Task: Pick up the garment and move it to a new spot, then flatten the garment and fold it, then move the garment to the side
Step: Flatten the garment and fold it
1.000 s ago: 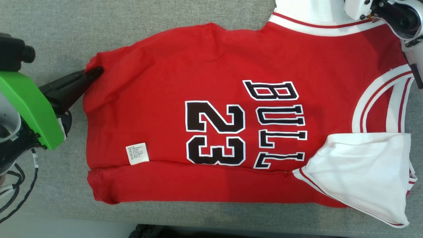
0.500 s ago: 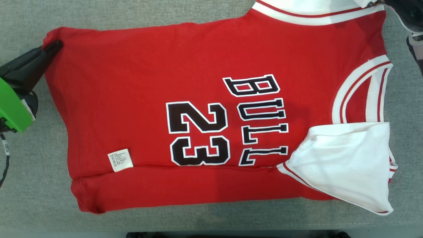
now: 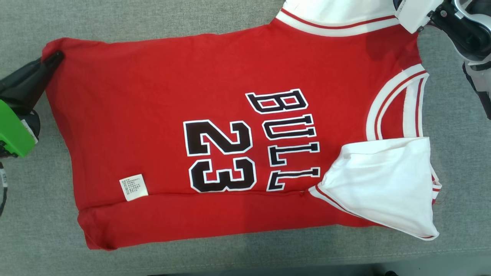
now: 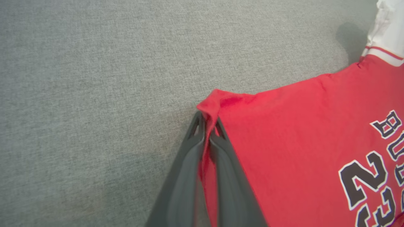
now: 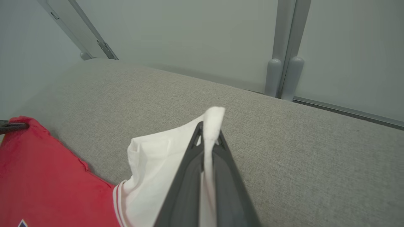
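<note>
The left gripper [image 4: 206,123] is pinching the red hem corner of the garment [image 3: 215,76], its fingers almost closed with cloth running down the slit between them. The right gripper [image 5: 208,130] is clamping a fold of the far white sleeve [image 5: 151,164], fingers pressed flat on it. Between them the garment is lying spread on the grey cushion [image 3: 153,19], number side up, its near long edge folded over and the near white sleeve [image 3: 383,184] turned inward. Bare cushion is showing past the far edge, beyond the hem and beyond the collar. The near edge is lying close to the cushion's front rim.
</note>
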{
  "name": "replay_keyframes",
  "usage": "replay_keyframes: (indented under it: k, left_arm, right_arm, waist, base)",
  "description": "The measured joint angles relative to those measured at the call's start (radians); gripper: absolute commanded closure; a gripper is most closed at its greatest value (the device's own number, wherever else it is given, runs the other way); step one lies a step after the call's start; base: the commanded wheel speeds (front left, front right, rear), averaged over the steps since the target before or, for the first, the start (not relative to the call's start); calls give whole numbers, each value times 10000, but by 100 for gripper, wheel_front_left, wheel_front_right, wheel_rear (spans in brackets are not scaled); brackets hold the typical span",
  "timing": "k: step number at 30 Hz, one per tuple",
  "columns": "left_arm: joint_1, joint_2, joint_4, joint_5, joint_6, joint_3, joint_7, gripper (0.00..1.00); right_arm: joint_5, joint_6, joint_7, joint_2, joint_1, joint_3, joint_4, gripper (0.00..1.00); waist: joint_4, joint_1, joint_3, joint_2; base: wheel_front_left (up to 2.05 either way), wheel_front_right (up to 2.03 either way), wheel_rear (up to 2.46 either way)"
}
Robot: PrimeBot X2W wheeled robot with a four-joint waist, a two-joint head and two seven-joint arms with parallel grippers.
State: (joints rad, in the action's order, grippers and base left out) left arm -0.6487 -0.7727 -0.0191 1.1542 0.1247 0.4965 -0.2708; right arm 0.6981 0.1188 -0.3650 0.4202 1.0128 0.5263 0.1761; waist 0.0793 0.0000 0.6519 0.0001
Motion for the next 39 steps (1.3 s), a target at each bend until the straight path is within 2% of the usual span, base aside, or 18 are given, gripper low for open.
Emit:
replay_keyframes:
  k: [4, 11, 18, 26, 35, 39]
  left_arm:
    - [232, -6, -2, 17, 0, 213, 173, 100]
    - [747, -40, -75, 35, 0, 472, 621, 100]
    - [1202, -550, -303, -334, 0, 640, 1097, 100]
    - [1577, -546, -376, -418, 0, 832, 1678, 100]
    - [1748, -566, -249, -414, 0, 988, 2017, 100]
    - [1719, -616, -251, -502, 0, 1095, 2067, 100]
  right_arm:
    - [198, 44, 167, 153, -272, -4, -362, 100]
    - [497, 44, 497, 523, -1505, -111, -884, 100]
    - [614, 44, 846, 761, -2564, -234, -1519, 100]
    - [918, 12, 1068, 849, -3574, -339, -2132, 100]
    - [1024, -385, 1091, 1254, -3872, -763, -2744, 100]
    - [1026, -445, 1081, 1384, -3873, -859, -2869, 100]
  waist:
    - [-51, 0, -163, -1]
    - [-95, 0, -548, 0]
    - [-169, 0, -1074, 0]
    - [-286, 0, -1719, 0]
    - [-511, 0, -2023, 0]
    - [-531, 0, -1999, 0]
  base:
    - [0, 0, 0]
    - [0, 0, 0]
    - [0, 0, 0]
    - [0, 0, 0]
    - [0, 0, 0]
    - [0, 0, 0]
